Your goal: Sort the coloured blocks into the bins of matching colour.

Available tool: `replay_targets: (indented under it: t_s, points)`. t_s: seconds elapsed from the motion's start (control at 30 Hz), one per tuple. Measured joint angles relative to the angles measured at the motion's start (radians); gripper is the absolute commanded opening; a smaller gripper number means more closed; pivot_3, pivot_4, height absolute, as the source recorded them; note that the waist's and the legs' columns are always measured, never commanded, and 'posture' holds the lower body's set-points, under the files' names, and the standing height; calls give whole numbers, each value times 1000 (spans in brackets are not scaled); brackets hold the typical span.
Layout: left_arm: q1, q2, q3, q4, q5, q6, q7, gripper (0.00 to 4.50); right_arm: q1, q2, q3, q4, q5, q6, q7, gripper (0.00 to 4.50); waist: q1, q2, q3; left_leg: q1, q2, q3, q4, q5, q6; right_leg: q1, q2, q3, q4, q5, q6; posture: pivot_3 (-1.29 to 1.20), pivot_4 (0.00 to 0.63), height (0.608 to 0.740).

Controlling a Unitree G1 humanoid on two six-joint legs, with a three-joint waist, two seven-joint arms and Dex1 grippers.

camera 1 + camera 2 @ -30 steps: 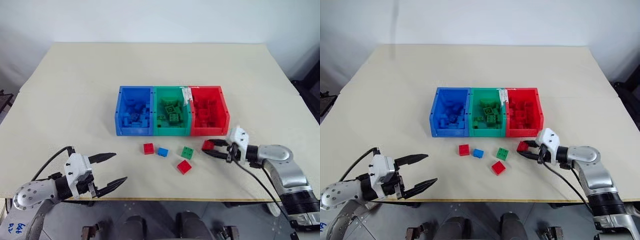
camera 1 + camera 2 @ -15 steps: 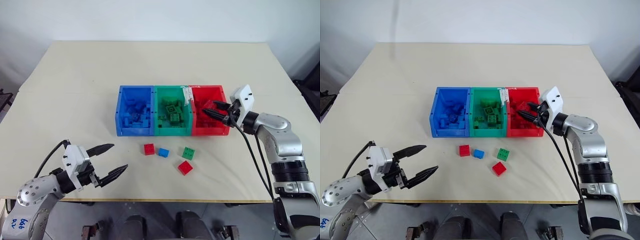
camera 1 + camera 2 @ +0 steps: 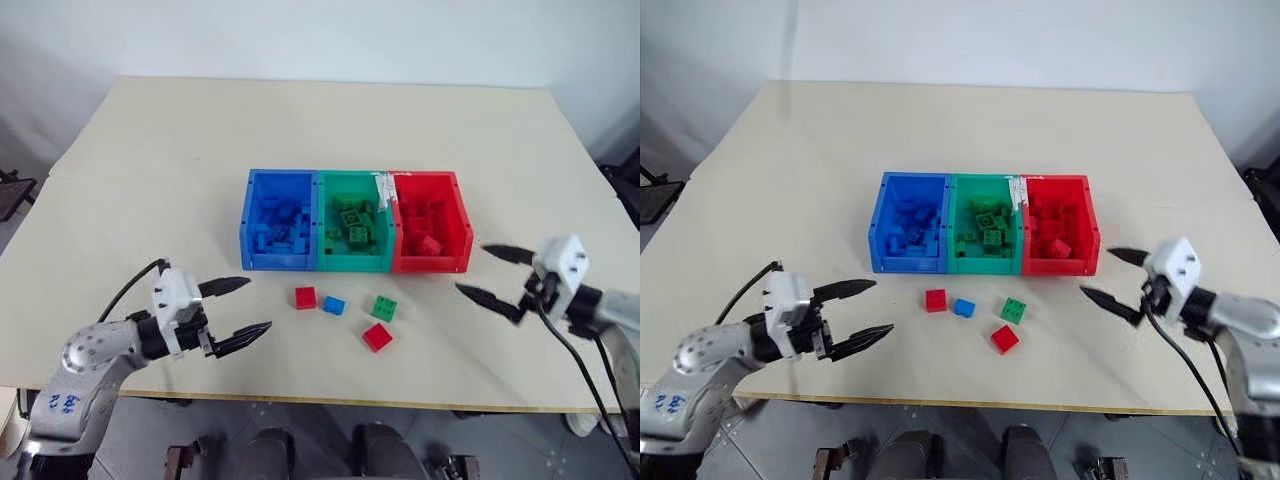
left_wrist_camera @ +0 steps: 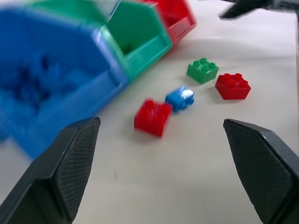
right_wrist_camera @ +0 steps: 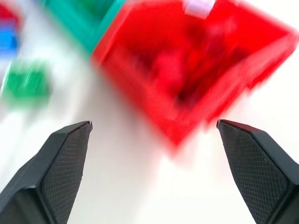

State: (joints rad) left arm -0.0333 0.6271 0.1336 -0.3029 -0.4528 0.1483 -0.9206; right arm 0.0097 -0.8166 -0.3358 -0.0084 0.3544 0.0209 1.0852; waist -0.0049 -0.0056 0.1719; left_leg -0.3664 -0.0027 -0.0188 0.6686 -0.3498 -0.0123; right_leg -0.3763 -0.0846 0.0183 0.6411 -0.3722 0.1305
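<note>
A pale beige rectangular table top [image 3: 150, 180] is seen from above, with three joined open-topped plastic bins set at the centre of the frame: a blue bin [image 3: 280, 262], a green bin [image 3: 352, 264] in the middle and a red bin [image 3: 432, 265] on the right, a white label strip [image 3: 383, 189] being fixed at the wall between the green and red bins. Each bin is seen to hold small studded plastic bricks of its own colour. Four loose bricks are found on the table just below the bins, lower centre of the frame: a red studded brick [image 3: 304, 297] at the left, a smaller blue studded brick [image 3: 334, 305] just beside it, a green studded brick [image 3: 383, 307] to its right, and a second red studded brick [image 3: 377, 337] lowest of the four, near the green one. The left gripper [image 3: 241, 310], at the lower left of the frame, is held over the table with its two black fingers spread wide and nothing between them, pointed towards the loose bricks. The right gripper [image 3: 497, 277], at the right of the frame just beside the red bin, is likewise shown with its fingers parted and empty, apart from the bin wall
</note>
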Motion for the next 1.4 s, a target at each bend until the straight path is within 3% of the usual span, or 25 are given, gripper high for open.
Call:
replay_targets:
  t_s: [0.2, 0.37, 0.63, 0.8, 1.1, 1.2, 1.4]
  points:
    - [-22, -7, -44, 53, 5, -50, -71, 4500, 58, -25, -21, 40, -13, -99, 50, 4474, -24, 0, 0, 3, 2, 1, 1, 2, -1, 1, 0, 3, 2, 1, 1, 0, 150, 740]
    - [-13, 10, -24, 50, -36, -8, -91, 4500, 44, -23, 69, -127, 63, 32, 64, 4474, -23, 0, 0, 7, 4, 1, 0, 4, -4, 2, 2, 12, 4, 1, 1, 0, 150, 740]
    - [177, 57, 55, -4, -60, 15, -121, 4500, 1, 3, 300, -361, 114, 378, -45, 4474, -14, 0, 0, 6, 2, -1, -2, 3, -3, 2, -2, 13, 2, 0, 0, 0, 150, 740]
    - [238, 59, 93, -54, -73, 29, -116, 4500, 9, 43, 416, -382, 37, 404, -109, 4474, -5, -1, 0, 5, 0, -1, -2, 2, -1, 2, -5, 12, 0, 0, 0, 0, 150, 740]
    - [249, 61, 103, -106, -95, 74, -106, 4500, -57, 148, 491, -371, -26, 410, -201, 4474, -14, -2, 0, 6, 0, -1, -3, 2, -1, 2, -5, 12, 1, 0, 0, 0, 150, 740]
    - [245, 62, 103, -113, -98, 83, -105, 4500, -73, 172, 509, -367, -45, 412, -222, 3878, -23, -2, 0, 6, 0, -1, -3, 2, -1, 2, -5, 12, 1, 0, 0, 0, 150, 740]
    - [242, 62, 104, -113, -103, 91, -99, 4500, -82, 186, 509, -350, -60, 405, -244, 1916, -23, -2, 0, 6, 0, -1, -3, 2, -1, 2, -5, 12, 1, 0, 0, 0, 150, 740]
